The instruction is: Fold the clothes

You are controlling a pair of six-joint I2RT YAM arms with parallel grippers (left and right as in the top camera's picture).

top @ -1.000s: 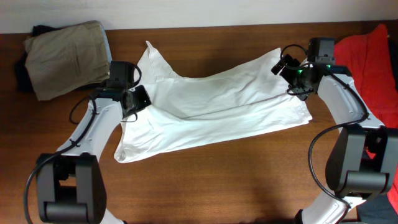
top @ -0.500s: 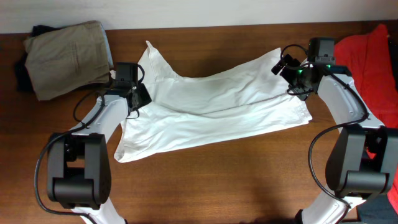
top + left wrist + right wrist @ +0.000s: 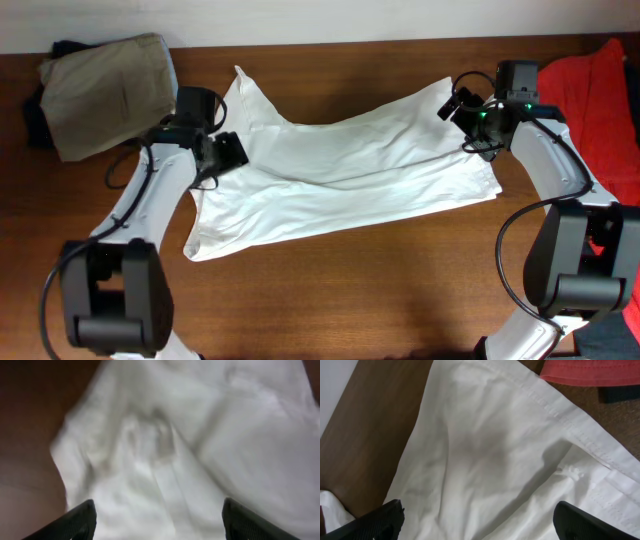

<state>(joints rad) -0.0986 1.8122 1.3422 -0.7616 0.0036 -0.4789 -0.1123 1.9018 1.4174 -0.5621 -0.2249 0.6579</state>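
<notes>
The clothes on the table are chiefly a large white shirt (image 3: pixel 340 170), lying crumpled and partly doubled over across the middle. My left gripper (image 3: pixel 225 152) hovers over the shirt's left edge, open. In the left wrist view its fingertips (image 3: pixel 82 520) stand wide apart above blurred white cloth (image 3: pixel 170 450), my left gripper (image 3: pixel 159 525) holding nothing. My right gripper (image 3: pixel 455 105) is over the shirt's upper right corner, also open. In the right wrist view a seamed hem (image 3: pixel 560 415) runs beneath my right gripper (image 3: pixel 480 520), which holds nothing.
A folded khaki garment (image 3: pixel 105 90) lies at the back left on top of a dark one (image 3: pixel 35 115). A red garment (image 3: pixel 595 85) is piled at the right edge, and its border (image 3: pixel 592 372) shows in the right wrist view beside something dark (image 3: pixel 622 392).
My left gripper has gone from shut to open, letting go of the shirt's left edge, and its arm has shifted slightly. The right arm has not moved.
</notes>
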